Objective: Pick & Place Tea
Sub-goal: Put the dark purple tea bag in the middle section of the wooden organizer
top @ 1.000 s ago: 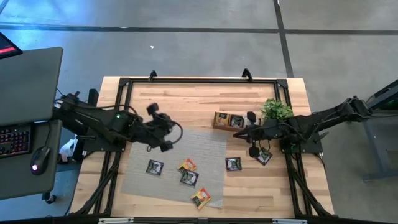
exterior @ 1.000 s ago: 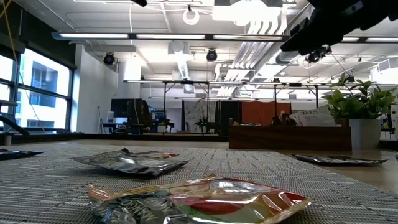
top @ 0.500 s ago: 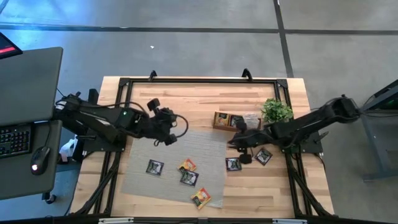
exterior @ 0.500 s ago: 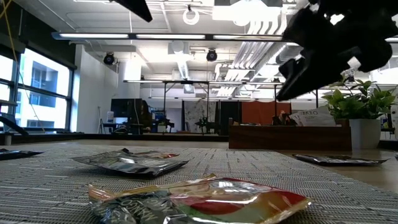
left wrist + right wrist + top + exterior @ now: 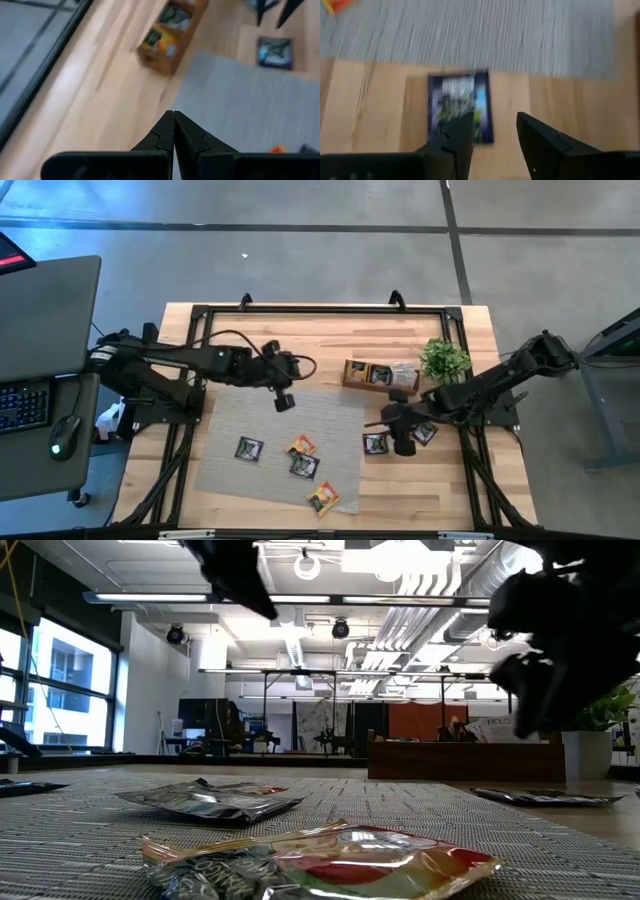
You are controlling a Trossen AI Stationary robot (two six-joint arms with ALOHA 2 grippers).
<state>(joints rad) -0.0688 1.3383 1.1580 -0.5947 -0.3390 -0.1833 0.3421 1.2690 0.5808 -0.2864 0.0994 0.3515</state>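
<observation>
Several flat tea sachets lie on the grey mat (image 5: 285, 438): a black one (image 5: 249, 448), two overlapping ones (image 5: 303, 456) and an orange one (image 5: 323, 498). Another black sachet (image 5: 375, 443) (image 5: 462, 105) lies flat on the bare wood just off the mat's right edge, and one more (image 5: 425, 433) lies to its right. My right gripper (image 5: 392, 430) (image 5: 492, 131) hangs open just above that black sachet, pointing steeply down, with nothing between its fingers. My left gripper (image 5: 283, 400) (image 5: 173, 131) is shut and empty, in the air over the mat's far edge.
A long brown wooden tray (image 5: 368, 373) (image 5: 167, 35) with sachets in it stands behind the mat. A small green plant (image 5: 443, 358) in a white pot stands to the tray's right. A black frame (image 5: 320, 310) runs round the table's edges.
My right gripper has come down and toward the near side, from beside the tray to the black sachet off the mat's right edge. It has tipped steeply downward and opened. My left gripper, still shut, has swung toward the table's right and sunk a little over the mat's far edge.
</observation>
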